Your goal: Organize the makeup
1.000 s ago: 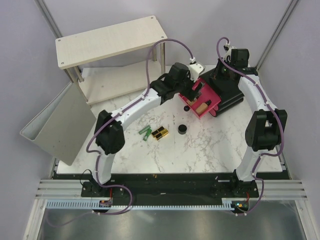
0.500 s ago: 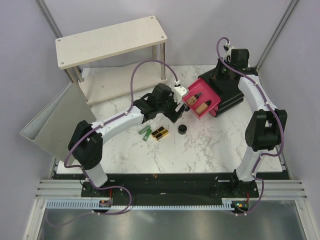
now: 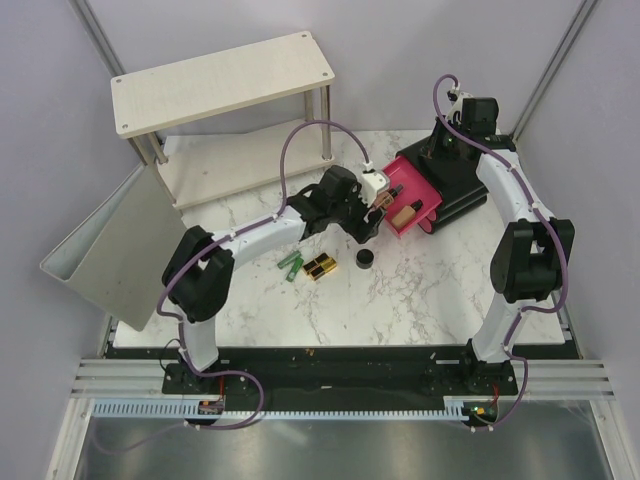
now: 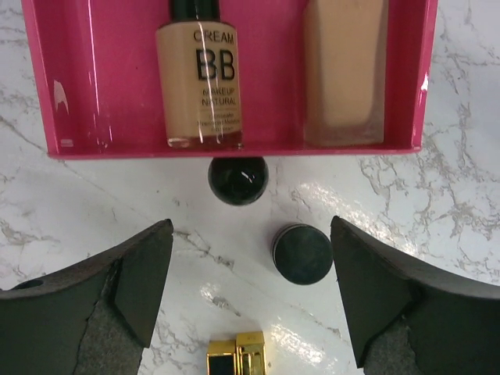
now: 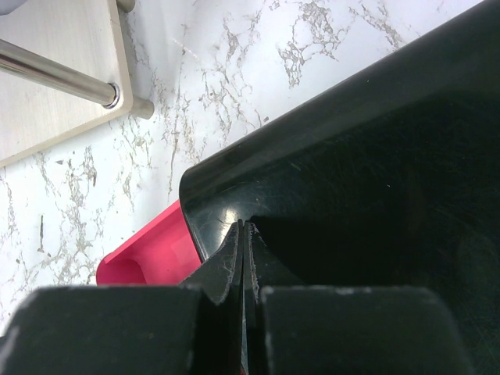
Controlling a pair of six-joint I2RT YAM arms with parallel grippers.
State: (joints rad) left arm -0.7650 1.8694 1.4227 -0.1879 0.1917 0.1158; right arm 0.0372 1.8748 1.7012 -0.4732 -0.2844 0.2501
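While left gripper (image 4: 250,234) gapes, round black jar (image 4: 302,254) between its fingers (image 4: 141,273)

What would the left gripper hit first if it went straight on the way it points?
Probably the round black jar between the left gripper's open jaws or the dark round object just beyond it, depth unclear.

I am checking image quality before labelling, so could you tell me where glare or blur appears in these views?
Left wrist: white glare streaks on the pink drawer and the marble table, yet the BB bottle label reads sharply. Right wrist: the shut fingers loom dark and soft against the black box. Top external: even light, faint shadows.
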